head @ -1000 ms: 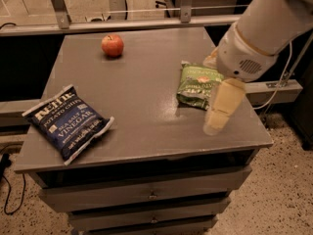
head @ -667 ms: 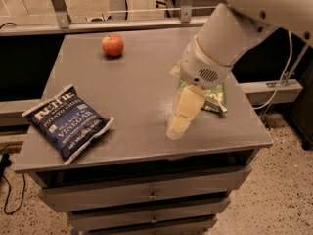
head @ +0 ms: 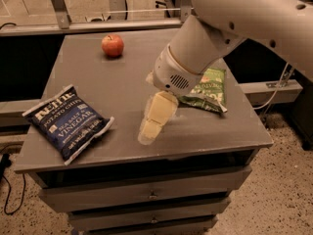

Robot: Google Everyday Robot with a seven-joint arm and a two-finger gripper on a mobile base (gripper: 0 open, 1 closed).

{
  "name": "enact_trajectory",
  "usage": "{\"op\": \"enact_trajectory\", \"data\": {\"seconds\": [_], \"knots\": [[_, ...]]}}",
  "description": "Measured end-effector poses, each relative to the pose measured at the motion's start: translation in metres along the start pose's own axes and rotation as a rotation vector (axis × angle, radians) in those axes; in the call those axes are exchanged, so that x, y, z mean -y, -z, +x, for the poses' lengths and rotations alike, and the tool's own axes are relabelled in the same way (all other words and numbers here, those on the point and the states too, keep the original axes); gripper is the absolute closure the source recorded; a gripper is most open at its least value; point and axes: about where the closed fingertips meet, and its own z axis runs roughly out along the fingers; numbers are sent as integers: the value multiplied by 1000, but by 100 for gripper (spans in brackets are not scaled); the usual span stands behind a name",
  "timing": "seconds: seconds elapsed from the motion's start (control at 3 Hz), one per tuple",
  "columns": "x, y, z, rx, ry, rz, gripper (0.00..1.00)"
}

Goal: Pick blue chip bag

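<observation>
Camera view: the blue chip bag (head: 68, 123) lies flat on the tabletop (head: 122, 82), label up, at the front corner on the far side from the green chip bag (head: 208, 89). One end of it sits right at the tabletop's edge. The hand (head: 149, 129) hangs low over bare tabletop about mid-way btw the two bags, pointing down and angled toward the blue one, not touching either. The hand is open. Nothing seems to be in it. The arm's bulky wrist (head: 178, 75) covers part of the green bag. An apple (head: 112, 45) sits near the back, well apart from everything.

Step in hand, I'd say: the approach, w/ no grasp yet. Next move prob. needs the hand carried further across to above the blue bag, then lowered onto it. The bag is flat and crinkly, so it'll need a pinch on a raised fold or an edge.

Vs. a sec ago: the hand was over by the green bag. It has since swung across the tabletop toward the blue one. Both bags and the apple haven't budged.
</observation>
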Motion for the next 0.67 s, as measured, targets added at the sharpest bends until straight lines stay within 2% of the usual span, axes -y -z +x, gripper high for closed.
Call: {"op": "enact_trajectory", "data": {"seconds": [0.33, 0.67], "knots": [[-1, -16, -12, 51, 19, -12, 0], [-3, -51, -37, 130, 49, -34, 0]]}}
